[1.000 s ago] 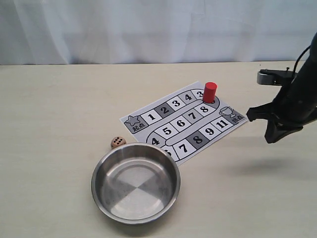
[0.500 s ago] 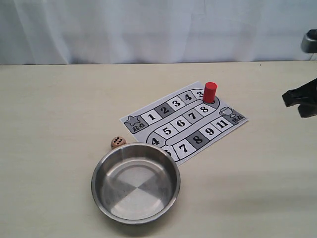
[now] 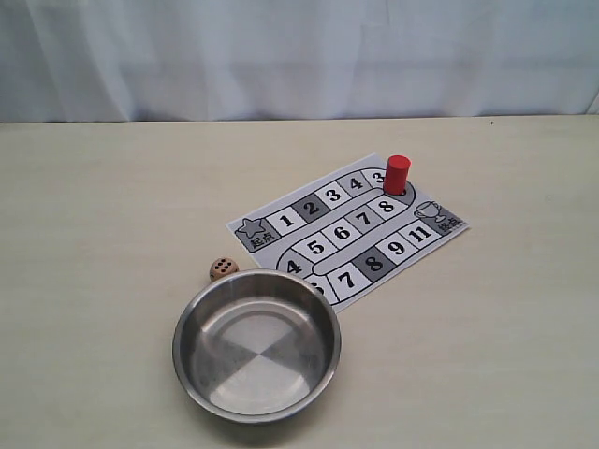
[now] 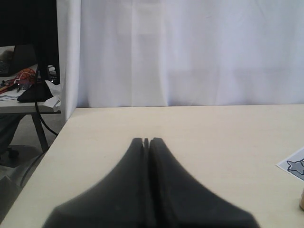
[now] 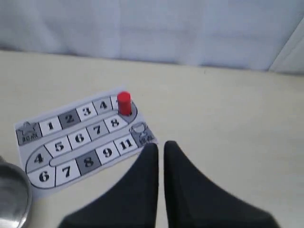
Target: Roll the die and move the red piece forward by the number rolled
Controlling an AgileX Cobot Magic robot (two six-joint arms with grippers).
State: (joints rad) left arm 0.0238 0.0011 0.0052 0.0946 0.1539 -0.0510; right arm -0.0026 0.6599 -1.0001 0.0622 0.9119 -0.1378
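**Operator:** Exterior view first. Where is the die, and how will it handle?

**Spotter:** You find the die (image 3: 223, 268) on the table just off the paper board (image 3: 342, 233), beside the edge at square 4. The steel bowl (image 3: 201, 323) covers that same corner of the board. The die is a tan wooden cube with flat faces and dark pips, and I judge it light, hard and stiff. Pinch it across two opposite faces. If you catch an edge, it may squirt out.

**Operator:** And the red piece?

**Spotter:** The red piece (image 3: 397, 174) stands upright on the board at the bend of the track, by squares 3 and 8. It is a smooth, solid-looking cylinder, probably light and easy to tip. Close on its round sides low down and lift straight. The board looks like thin printed paper, so it may slide if you drag the piece across it.

**Operator:** The pincers?

**Spotter:** Neither one shows in the exterior view. The left gripper (image 4: 146, 142) has its black fingers pressed together on nothing. The right gripper (image 5: 161, 145) shows only a thin slit between its fingers, and it is also empty. It hangs high above the table, off to the right.
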